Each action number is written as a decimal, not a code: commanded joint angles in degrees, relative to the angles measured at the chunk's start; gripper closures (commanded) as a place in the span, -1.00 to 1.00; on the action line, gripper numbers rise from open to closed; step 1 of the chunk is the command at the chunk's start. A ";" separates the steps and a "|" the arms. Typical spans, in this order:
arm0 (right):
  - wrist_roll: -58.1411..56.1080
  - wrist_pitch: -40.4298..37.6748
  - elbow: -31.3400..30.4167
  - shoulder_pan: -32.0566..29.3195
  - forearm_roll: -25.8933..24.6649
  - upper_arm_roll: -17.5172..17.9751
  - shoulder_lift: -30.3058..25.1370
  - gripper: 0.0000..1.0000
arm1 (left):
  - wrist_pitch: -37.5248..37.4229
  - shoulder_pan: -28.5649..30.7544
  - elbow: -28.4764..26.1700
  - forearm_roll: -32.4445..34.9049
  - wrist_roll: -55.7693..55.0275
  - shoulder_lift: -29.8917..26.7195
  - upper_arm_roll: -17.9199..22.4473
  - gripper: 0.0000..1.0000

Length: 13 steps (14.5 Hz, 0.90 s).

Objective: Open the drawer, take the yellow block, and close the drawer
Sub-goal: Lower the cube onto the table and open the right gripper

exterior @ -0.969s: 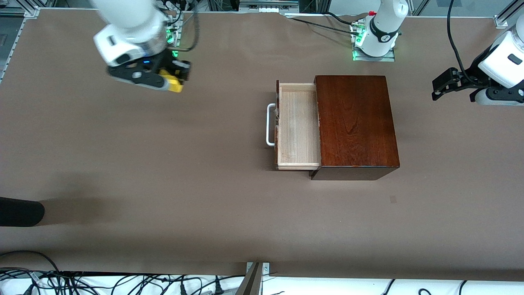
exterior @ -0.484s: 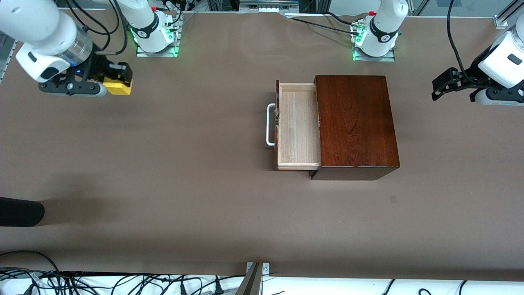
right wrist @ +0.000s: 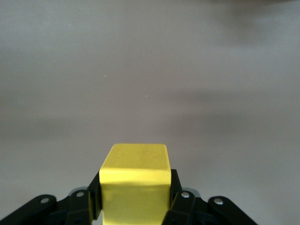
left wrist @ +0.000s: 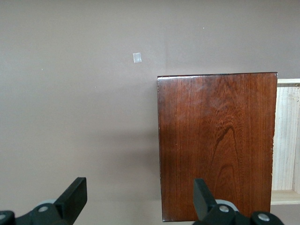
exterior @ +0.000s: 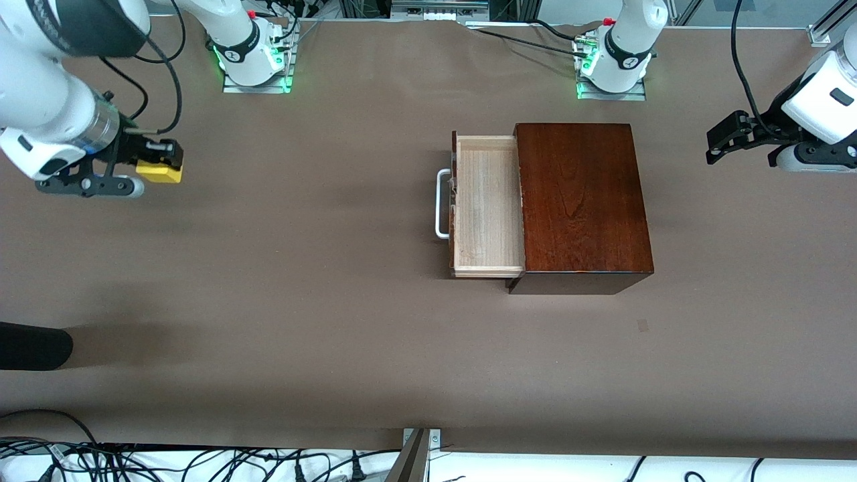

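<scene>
The drawer (exterior: 487, 204) stands pulled out of the dark red-brown wooden box (exterior: 582, 201), its pale inside bare and its white loop handle (exterior: 442, 204) facing the right arm's end. My right gripper (exterior: 161, 166) is shut on the yellow block (exterior: 159, 174) over the table at the right arm's end, well apart from the drawer. In the right wrist view the block (right wrist: 135, 180) sits between both fingers (right wrist: 176, 187). My left gripper (exterior: 720, 144) waits open and empty at the left arm's end; its view shows the box (left wrist: 215, 140) and a strip of the drawer (left wrist: 286, 140).
A dark rounded object (exterior: 33, 346) pokes in at the right arm's end, nearer the front camera. Cables (exterior: 201, 462) lie off the table's near edge. A small pale mark (exterior: 643, 326) is on the table near the box.
My right gripper has carried the yellow block toward the right arm's end of the table and lower. The drawer, box and left arm have not moved.
</scene>
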 commanded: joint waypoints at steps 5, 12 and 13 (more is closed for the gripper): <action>-3.13 10.49 -9.55 -23.54 -0.56 19.22 4.81 1.00 | -0.71 -0.15 1.70 -0.63 0.67 0.65 0.03 -1.00; -2.17 25.15 -10.00 -24.60 5.75 20.82 20.72 1.00 | -0.62 -0.15 1.70 -0.28 0.50 0.73 0.03 -1.00; -2.17 26.92 -10.00 -24.60 6.29 20.90 21.87 1.00 | -0.62 0.02 1.96 -0.54 0.41 0.65 0.11 -1.00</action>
